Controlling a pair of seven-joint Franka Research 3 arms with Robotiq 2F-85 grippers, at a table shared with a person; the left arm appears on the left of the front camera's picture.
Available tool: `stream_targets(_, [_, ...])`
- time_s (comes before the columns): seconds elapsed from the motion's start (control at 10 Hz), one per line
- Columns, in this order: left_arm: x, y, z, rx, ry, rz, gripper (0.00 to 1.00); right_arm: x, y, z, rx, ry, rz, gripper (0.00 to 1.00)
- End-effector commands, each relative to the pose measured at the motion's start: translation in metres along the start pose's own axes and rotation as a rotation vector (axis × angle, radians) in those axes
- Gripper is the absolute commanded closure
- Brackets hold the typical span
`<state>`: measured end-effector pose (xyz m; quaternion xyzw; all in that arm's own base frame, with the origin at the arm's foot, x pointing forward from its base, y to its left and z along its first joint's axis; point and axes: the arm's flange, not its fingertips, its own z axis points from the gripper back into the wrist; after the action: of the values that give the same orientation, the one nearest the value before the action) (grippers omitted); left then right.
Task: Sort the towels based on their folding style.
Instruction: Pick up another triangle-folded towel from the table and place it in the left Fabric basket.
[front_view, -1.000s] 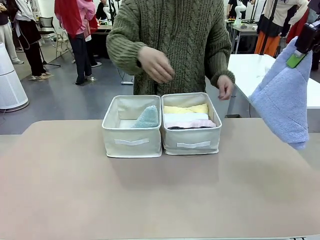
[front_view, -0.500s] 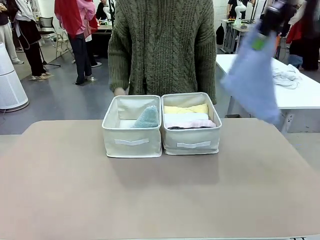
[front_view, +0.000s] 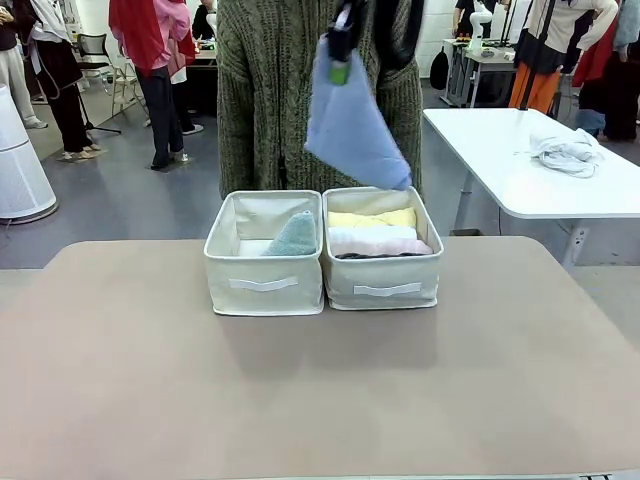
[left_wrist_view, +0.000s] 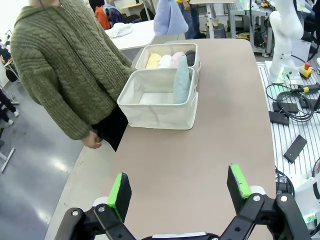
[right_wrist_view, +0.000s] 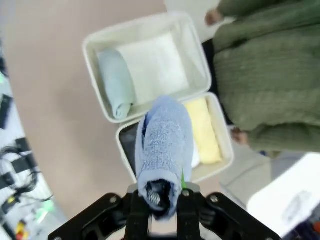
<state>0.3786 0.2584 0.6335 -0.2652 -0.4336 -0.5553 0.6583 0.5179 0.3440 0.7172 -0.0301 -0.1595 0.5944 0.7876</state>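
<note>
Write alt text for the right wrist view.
The right pincer is shut on a periwinkle blue towel hanging above two beige bins. One bin holds a pale teal towel, the other a yellow towel.

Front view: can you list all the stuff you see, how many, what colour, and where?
blue towel: one, periwinkle blue, hanging in the air above the bins, pinched by the right pincer
teal towel: one, pale teal, standing in the left bin
rolled towels: yellow, white, pink and a dark one, lying side by side in the right bin
bins: two, beige, touching side by side on the table
table: one, tan
white table: one, behind on the right, with a whitish cloth bundle on it
person: one, green knitted sweater, standing behind the bins
right pincer: shut on the blue towel
</note>
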Motion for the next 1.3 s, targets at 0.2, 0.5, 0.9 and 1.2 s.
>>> stream_targets(0.2, [0.001, -0.001, 0.001, 0.005, -0.008, -0.005, 0.00, 0.010, 0.000, -0.009, 0.006, -0.010, 0.030, 0.82])
stream_targets(0.5, [0.001, -0.001, 0.001, 0.005, -0.008, -0.005, 0.00, 0.010, 0.000, -0.009, 0.006, -0.010, 0.030, 0.82])
stream_targets(0.9, [0.001, -0.001, 0.001, 0.005, -0.008, -0.005, 0.00, 0.021, 0.006, -0.021, -0.019, -0.080, 0.177, 0.82])
stream_targets(1.2, [0.001, -0.001, 0.001, 0.005, -0.008, -0.005, 0.00, 0.051, 0.005, -0.043, -0.021, -0.168, 0.399, 0.82])
